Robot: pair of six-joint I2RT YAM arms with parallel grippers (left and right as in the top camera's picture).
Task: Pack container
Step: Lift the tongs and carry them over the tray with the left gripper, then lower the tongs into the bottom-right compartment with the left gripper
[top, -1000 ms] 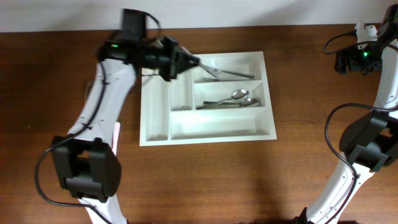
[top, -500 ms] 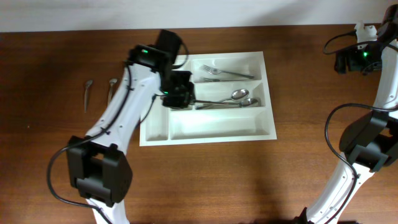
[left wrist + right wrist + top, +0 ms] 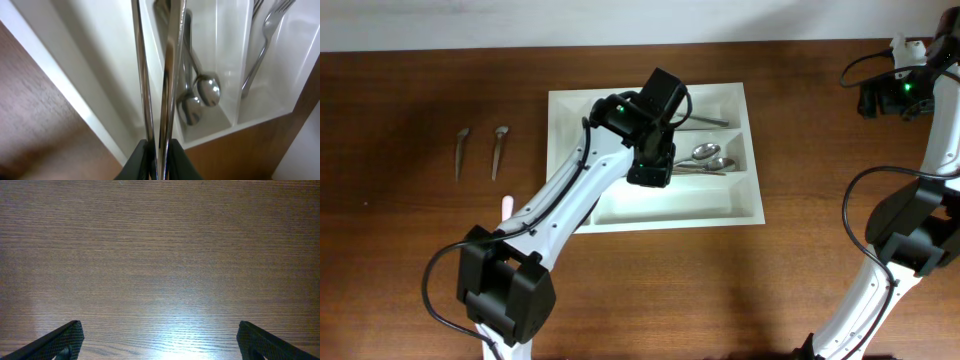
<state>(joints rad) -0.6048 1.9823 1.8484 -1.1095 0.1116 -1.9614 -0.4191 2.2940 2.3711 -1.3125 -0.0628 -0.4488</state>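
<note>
The container [image 3: 700, 200], a white compartmented tray, lies mid-table. My left gripper [image 3: 650, 170] hangs over its middle, shut on two thin shiny metal cutlery pieces [image 3: 165, 75] that stand side by side between the jaws [image 3: 160, 147]; their far ends run out of the left wrist view. Below them are the container's white walls [image 3: 100, 75], two spoons [image 3: 202, 92] in the middle long compartment and forks [image 3: 262, 45] in the compartment beyond. From overhead, the spoons [image 3: 705, 155] and forks [image 3: 705, 120] show to the right of the wrist. My right gripper [image 3: 160, 330] is open over bare wood.
Two small spoons [image 3: 462, 152] [image 3: 498, 150] lie on the table left of the container. A pink object [image 3: 507, 205] pokes out beside my left arm. My right arm [image 3: 880, 100] stays at the table's far right edge.
My left gripper has come down, from the container's top edge to over its middle. The two small spoons on the left have come into view. The right arm has not moved.
</note>
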